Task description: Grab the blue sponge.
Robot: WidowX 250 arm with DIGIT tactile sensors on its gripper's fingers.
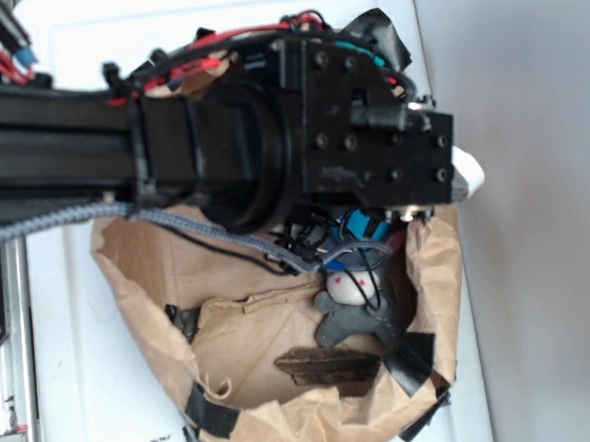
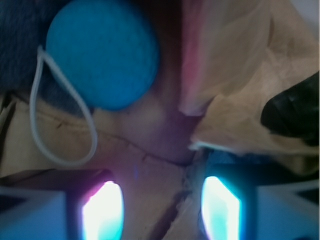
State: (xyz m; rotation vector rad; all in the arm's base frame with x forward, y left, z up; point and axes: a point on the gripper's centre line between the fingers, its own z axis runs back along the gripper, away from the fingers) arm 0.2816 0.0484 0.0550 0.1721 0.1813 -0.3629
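1. While the black arm [image 1: 270, 132] hangs low over the crumpled brown paper bag [image 1: 148, 270] on the white desk [image 1: 84, 374], the pincer [image 2: 161, 210] sits inside the bag with its jaws spread apart, holding nothing.
2. In the wrist view its two fingertips [image 2: 102, 210] glow bright at the bottom edge, and only bare brown paper lies in the gap between them.
3. Ahead of the pincer and off to its left lies a round turquoise ball [image 2: 102, 52]. Its white cord loop [image 2: 60, 125] trails back toward the left fingertip without reaching it.
4. Ahead and to the right, a fold of the bag's paper wall rises, with a patch of black tape [image 2: 292, 112] at the far right.
5. I cannot pick out the blue sponge with any certainty. A dark bluish strip [image 2: 250, 161] shows just beyond the right fingertip under the paper fold, too blurred to name.
6. In the exterior view a grey plush toy [image 1: 356, 322] with a white face lies on the bag floor just past the pincer's end. Blue shows above its head, partly behind black cables, but I cannot tell whether it is the ball or the sponge.
7. Farther out from the pincer, beyond the plush toy, a dark brown cardboard scrap [image 1: 329, 364] lies flat on the bag floor.
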